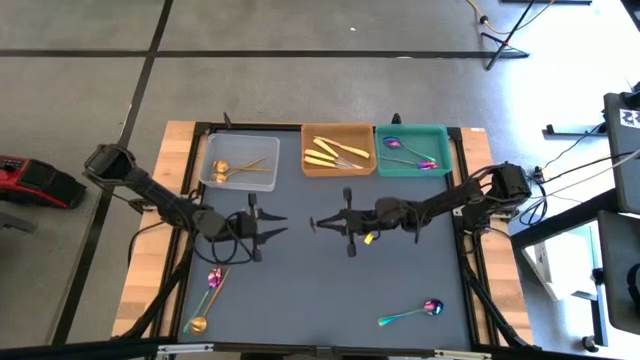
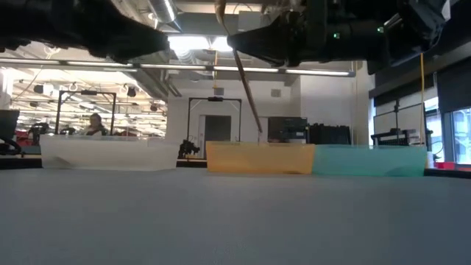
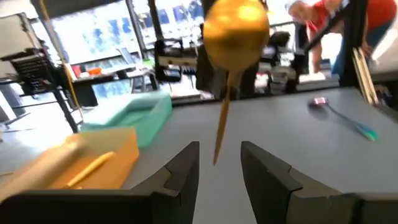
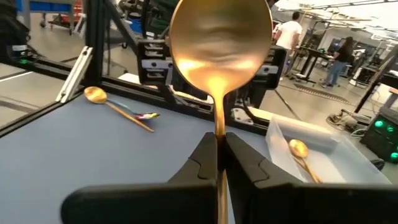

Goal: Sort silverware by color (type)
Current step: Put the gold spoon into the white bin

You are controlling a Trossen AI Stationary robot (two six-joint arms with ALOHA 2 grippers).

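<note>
A copper-gold spoon [image 4: 221,43] hangs over the middle of the table, with my right gripper [image 4: 219,142] shut on it. In the left wrist view its round bowl [image 3: 236,31] shows facing my left gripper [image 3: 221,165]. My left gripper [image 1: 278,224] stands open a short way to the table's left of it and holds nothing. Near the table's left front, a purple-teal spoon [image 1: 213,280] and a gold spoon [image 1: 198,322] lie flat. Another purple-teal spoon [image 1: 410,314] lies at the right front. My right gripper pinches the spoon's handle [image 4: 219,124] between its two fingers, a little below the bowl. The fingers come level from the table's right. The spoon is lifted clear and tilted: the bowl is up and toward the left gripper, and the handle [image 2: 246,88] slants down under the gripper.
Three trays stand along the far edge. A clear one [image 1: 215,183] holds gold spoons, an orange one [image 1: 308,168] holds pale knives, and a teal one [image 1: 440,140] holds purple-teal spoons. The dark mat [image 1: 300,290] lies bare between the loose spoons. People show in the room beyond.
</note>
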